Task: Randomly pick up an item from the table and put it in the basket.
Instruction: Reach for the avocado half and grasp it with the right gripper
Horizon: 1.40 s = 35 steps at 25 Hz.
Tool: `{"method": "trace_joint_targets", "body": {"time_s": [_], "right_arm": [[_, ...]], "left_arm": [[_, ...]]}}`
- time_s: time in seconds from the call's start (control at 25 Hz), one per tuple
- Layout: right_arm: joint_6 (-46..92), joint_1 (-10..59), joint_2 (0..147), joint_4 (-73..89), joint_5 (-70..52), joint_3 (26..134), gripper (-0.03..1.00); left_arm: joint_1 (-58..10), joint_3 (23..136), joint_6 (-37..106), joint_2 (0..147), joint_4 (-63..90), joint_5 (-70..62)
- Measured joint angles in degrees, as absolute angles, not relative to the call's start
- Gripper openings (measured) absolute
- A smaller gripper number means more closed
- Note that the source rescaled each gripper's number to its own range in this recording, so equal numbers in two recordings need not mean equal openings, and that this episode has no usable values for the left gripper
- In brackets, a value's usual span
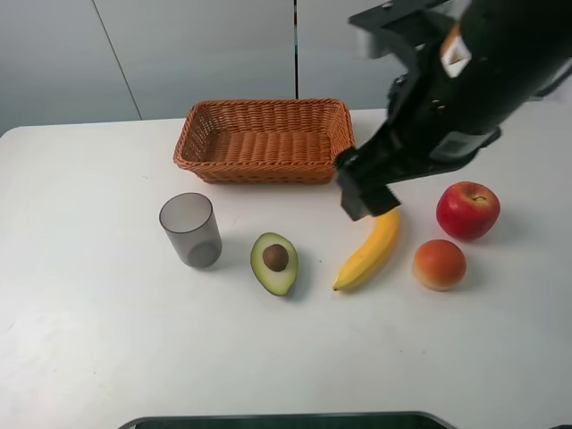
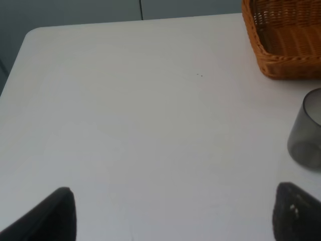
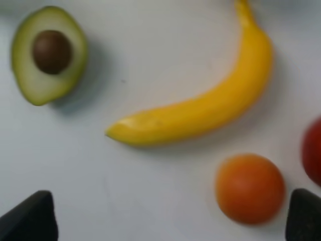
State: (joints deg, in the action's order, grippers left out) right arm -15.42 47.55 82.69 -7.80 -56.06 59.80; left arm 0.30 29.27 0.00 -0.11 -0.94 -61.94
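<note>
— Surface first: what is logged?
— White table (image 1: 89, 340) with rounded corners, filling most of the high view. Grey wall panels run along the top edge.

— Containers?
— One woven orange-brown basket (image 1: 264, 172), upper centre of the frame. One grey translucent cup (image 1: 190, 230), upright, left of centre, below the basket's left end and apart from it.

— The item?
— Halved avocado (image 1: 274, 262), cut face up with the brown pit showing. It lies on the table at centre frame, below the basket, between the cup and the banana (image 1: 369, 250), and touches neither.

— Other fruit?
— The banana is curved and sits right of centre. A red apple (image 1: 467, 209) is at the right. An orange-red round fruit (image 1: 439, 264) sits just below and left of the apple, near the banana but apart from it.

— Right gripper?
— The right gripper (image 1: 366, 192) hangs beside the basket's lower right corner, over the banana's upper end. In its wrist view the fingers (image 3: 30, 218) are spread wide. The avocado, the banana and the round fruit lie on the table beneath.

— Left gripper?
— The left gripper (image 2: 173, 216) shows only in its own wrist view. Its fingertips are wide apart over bare table, with a basket corner and the cup in sight.
</note>
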Motion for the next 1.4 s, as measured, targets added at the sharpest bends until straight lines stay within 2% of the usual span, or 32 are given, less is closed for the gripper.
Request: {"method": "trace_joint_targets", "body": {"time_s": [0.2,0.48,0.96,1.4], "right_arm": [[-16.8,53.0,92.2,-6.9,-55.4,65.7,0.99],[-22.4,56.6,98.4,-6.7,-52.3,66.6,1.00],[-31.9,58.7,108.9,-5.0,-42.2,66.7,1.00],[-38.1,56.8,112.3,-6.3,-33.8,66.8,1.00]], "left_arm": [[0.3,29.3,0.0,-0.1,-0.9,-61.9],[0.3,29.3,0.0,-0.1,-0.9,-61.9],[0.3,29.3,0.0,-0.1,-0.9,-61.9],[0.3,29.3,0.0,-0.1,-0.9,-61.9]]}}
